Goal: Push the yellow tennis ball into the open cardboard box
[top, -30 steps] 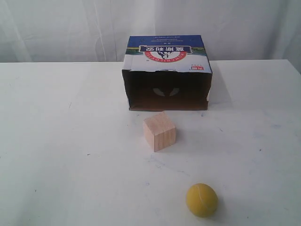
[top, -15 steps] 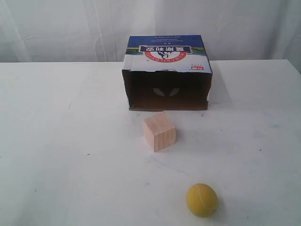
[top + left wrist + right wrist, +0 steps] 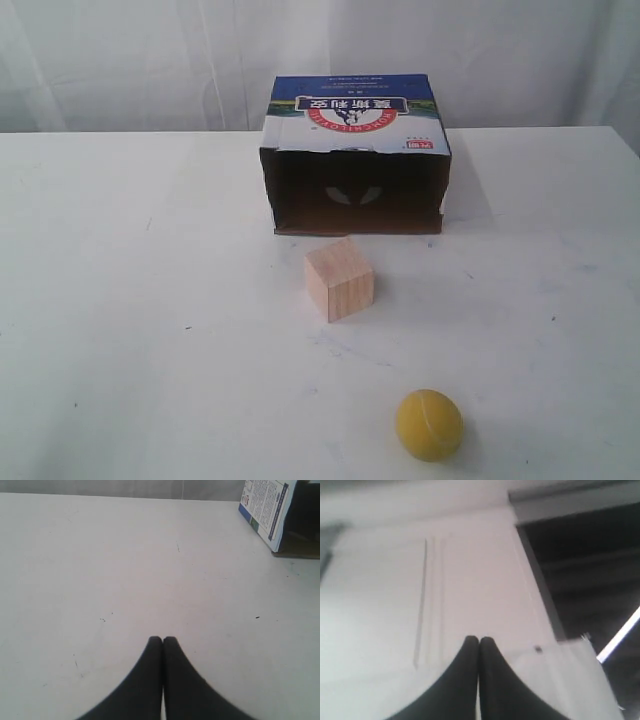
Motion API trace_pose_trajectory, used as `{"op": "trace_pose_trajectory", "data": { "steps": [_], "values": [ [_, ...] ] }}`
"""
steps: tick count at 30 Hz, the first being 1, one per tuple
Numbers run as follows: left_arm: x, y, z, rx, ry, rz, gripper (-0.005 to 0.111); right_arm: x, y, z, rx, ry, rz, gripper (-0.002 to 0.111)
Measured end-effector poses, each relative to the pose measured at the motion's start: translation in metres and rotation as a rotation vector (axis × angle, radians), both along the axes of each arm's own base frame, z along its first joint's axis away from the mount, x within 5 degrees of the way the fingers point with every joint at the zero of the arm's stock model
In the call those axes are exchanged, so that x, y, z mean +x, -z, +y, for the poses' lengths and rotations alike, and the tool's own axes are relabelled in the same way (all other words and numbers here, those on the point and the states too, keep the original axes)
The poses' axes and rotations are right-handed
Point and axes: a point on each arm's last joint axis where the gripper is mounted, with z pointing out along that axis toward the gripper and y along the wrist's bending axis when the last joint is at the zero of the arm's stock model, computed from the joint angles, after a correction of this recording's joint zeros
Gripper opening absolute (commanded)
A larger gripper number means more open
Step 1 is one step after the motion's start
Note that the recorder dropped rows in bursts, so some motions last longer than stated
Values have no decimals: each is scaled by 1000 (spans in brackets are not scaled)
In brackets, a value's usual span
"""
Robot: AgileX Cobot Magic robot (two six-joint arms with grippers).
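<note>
Resting on white surface (image 3: 150,330): small mustard-yellow fuzzy tennis ball (image 3: 429,424), lying well in front of open blue-and-white printed cardboard box (image 3: 355,150), nearer the camera than pale wooden cube (image 3: 339,278). Keeping jaws pressed together, empty: left gripper (image 3: 162,640), right gripper (image 3: 479,640).

Exterior view faces the open cardboard box (image 3: 355,150); left wrist shares it.

A pale wooden cube (image 3: 339,278) stands on the white table (image 3: 130,300). A white curtain (image 3: 150,60) hangs behind.

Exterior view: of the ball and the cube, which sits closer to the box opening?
The pale wooden cube, just before the open cardboard box; the yellow tennis ball lies farther forward.
</note>
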Motion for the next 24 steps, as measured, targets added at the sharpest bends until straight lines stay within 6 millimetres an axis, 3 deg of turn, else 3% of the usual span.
{"op": "trace_pose_trajectory", "data": {
  "steps": [2,4,7,9,10,12,15,20,24],
  "values": [
    [0,0,0,0,0,0,0,51,-2,-4,-75,117,209,0],
    [0,0,0,0,0,0,0,116,19,-10,-197,232,492,0],
    [0,0,0,0,0,0,0,206,92,-17,-430,307,964,0],
    [0,0,0,0,0,0,0,244,153,-21,-472,232,1282,0],
    [0,0,0,0,0,0,0,252,174,-21,-445,185,1395,0],
    [0,0,0,0,0,0,0,260,213,-18,-345,62,1640,0],
    [0,0,0,0,0,0,0,255,238,-8,-296,-88,1929,0],
    [0,0,0,0,0,0,0,222,242,28,-367,-452,2234,0],
    [0,0,0,0,0,0,0,194,239,75,-470,-890,2178,0]
  ]
}}
